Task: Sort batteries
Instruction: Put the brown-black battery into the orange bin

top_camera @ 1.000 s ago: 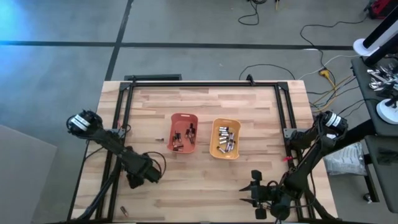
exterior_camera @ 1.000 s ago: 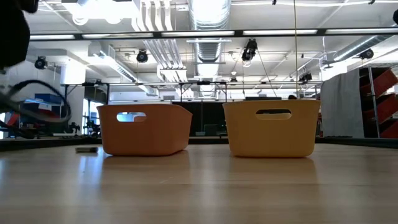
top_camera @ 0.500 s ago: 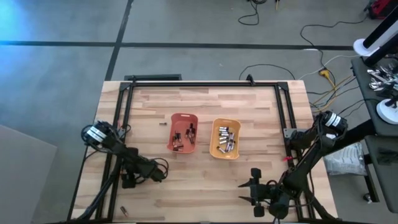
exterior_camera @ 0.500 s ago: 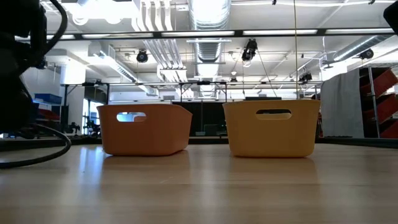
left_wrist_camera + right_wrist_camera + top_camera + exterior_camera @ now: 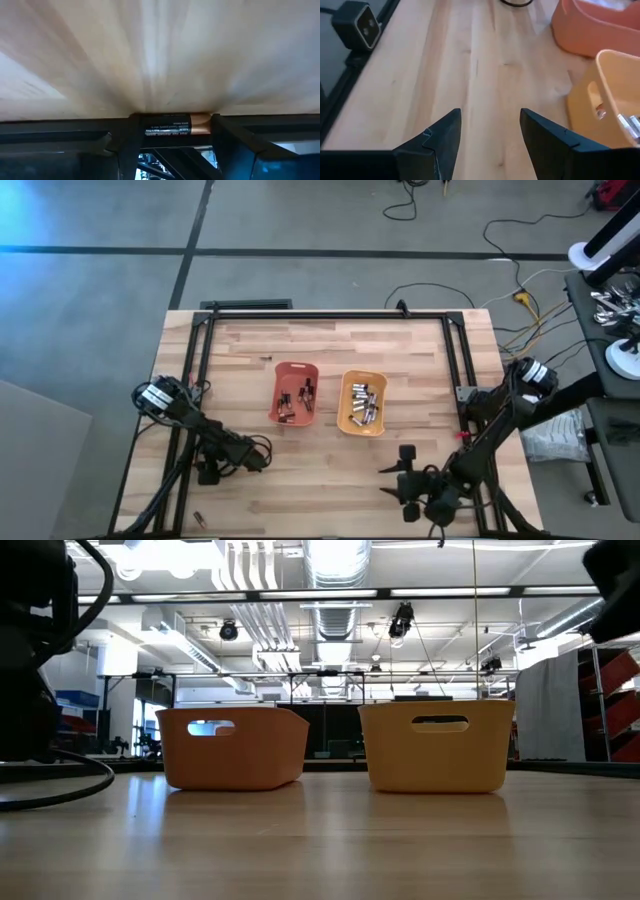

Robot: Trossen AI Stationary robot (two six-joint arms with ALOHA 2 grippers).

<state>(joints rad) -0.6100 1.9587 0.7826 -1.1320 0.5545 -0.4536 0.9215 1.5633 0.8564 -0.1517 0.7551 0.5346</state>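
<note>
Batteries [image 5: 364, 404] fill most of my yellow tray [image 5: 346, 424] at the middle of the counter [image 5: 330, 345], silvery cells heaped together, while the orange tray [image 5: 275, 405] just beside it holds a few dark ones [image 5: 294, 399]. The two trays stand side by side, close but not touching, and from the low view I see them as two upright tubs with handle slots, orange [image 5: 233, 748] on one side and yellow [image 5: 437, 745] on the other.

My left gripper [image 5: 166, 131] is down over the counter's left edge, and its fingers [image 5: 127, 140] are clamped on a single battery [image 5: 167, 125], dark with a coppery end, held crosswise between them right against the wood. In the high view that arm lies low by the black frame rail, with the gripper [image 5: 208, 470] well apart from both trays.

My right gripper [image 5: 489, 135] hovers near the front edge on the right side, fingers [image 5: 433, 142] spread apart with bare wood between them, pointing left past the front of the trays; the yellow tray's corner [image 5: 592, 102] and the orange one [image 5: 585, 27] show ahead of it. From above I see it [image 5: 403, 477] in front of the yellow tray, clear of it.

One more small cell [image 5: 199, 518] lies alone at the counter's front left corner. I also spot a small dark speck [image 5: 265, 359] on the wood behind the orange tray; I cannot tell what it is.
</note>
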